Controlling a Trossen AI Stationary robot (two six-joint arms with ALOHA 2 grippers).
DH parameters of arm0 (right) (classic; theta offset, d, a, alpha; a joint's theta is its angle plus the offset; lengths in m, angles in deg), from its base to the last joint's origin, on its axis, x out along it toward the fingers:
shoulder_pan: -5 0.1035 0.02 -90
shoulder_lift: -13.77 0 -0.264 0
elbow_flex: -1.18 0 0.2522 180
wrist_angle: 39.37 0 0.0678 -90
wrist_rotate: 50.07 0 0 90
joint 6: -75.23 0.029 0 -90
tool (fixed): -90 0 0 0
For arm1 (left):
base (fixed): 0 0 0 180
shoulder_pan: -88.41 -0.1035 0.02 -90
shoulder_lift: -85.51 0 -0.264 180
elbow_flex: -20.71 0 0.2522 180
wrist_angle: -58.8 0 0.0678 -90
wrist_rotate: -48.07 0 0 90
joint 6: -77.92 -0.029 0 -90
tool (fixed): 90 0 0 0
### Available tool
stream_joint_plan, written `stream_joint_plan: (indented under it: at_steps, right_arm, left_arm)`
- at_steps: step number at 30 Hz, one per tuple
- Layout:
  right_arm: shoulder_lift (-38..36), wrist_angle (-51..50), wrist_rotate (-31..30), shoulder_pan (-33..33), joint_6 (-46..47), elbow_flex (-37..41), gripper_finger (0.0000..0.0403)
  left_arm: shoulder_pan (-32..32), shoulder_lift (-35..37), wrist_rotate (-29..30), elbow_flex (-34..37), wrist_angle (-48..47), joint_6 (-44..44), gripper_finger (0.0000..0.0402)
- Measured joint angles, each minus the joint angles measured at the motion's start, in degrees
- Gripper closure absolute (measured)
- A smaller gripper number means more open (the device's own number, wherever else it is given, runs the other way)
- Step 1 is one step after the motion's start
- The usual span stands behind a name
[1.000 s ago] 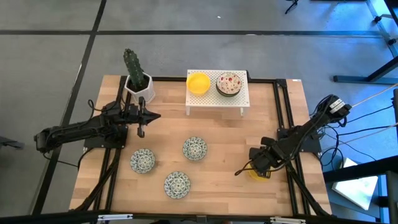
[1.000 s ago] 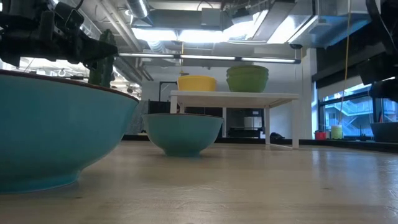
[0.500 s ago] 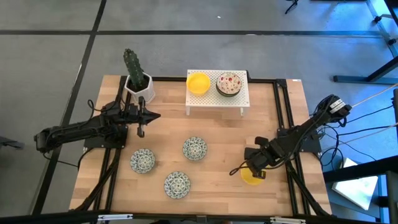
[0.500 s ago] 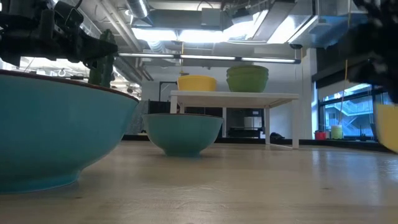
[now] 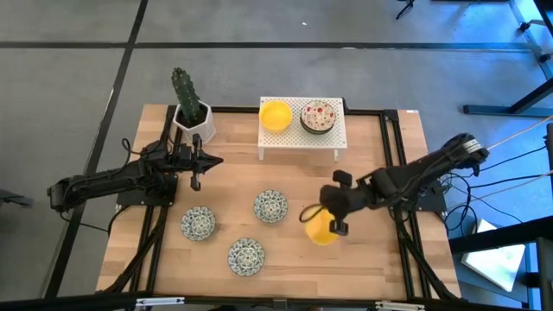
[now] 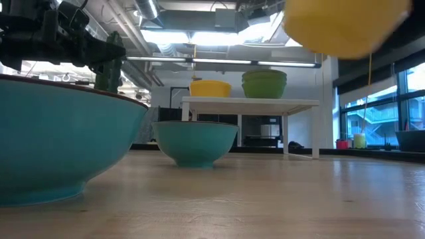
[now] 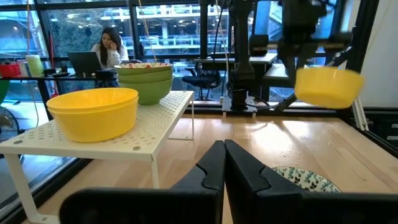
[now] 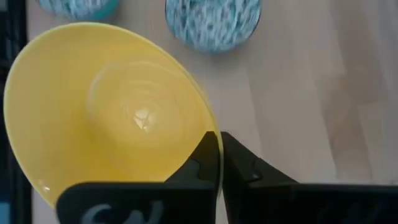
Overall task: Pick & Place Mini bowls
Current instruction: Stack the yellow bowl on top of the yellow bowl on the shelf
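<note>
The tabletop [image 5: 294, 259] is pale, matt planked wood, the yellow bowl [image 8: 112, 118] looks smooth and glossy, the white shelf [image 7: 155, 134] is perforated and matt, and the hand's fingers [image 8: 242, 171] look dark matt plastic.

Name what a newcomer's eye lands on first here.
A plain yellow round bowl hangs above the wooden table, pinched at its rim by the right gripper. Behind it, a white perforated rack holds another yellow bowl and a floral bowl.

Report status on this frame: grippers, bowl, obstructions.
Right gripper shut on yellow bowl's rim, bowl airborne over the table. Left gripper shut, empty, parked near cactus pot. Patterned bowl close beside carried bowl.
</note>
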Motion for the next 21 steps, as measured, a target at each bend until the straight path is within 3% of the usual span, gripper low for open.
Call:
stream_joint_plan:
  at_steps: [9, 15, 21]
  right_arm:
    - [3.92, -9.53, 1.54, -10.84, -3.74, -12.54, 0.0401]
    - [16.19, -21.36, 2.49, -20.69, -14.1, -33.42, 0.0401]
    - [28.31, -27.01, 10.55, -30.94, -26.1, -56.23, 0.0401]
  left_arm:
    - [-0.02, 0.0, 0.0, 0.0, 0.12, -0.01, 0.0396]
    - [0.0, 0.0, 0.0, 0.0, 1.1, -0.02, 0.04]
    - [-0.02, -0.01, 0.0, 0.0, 1.22, 0.0, 0.0392]
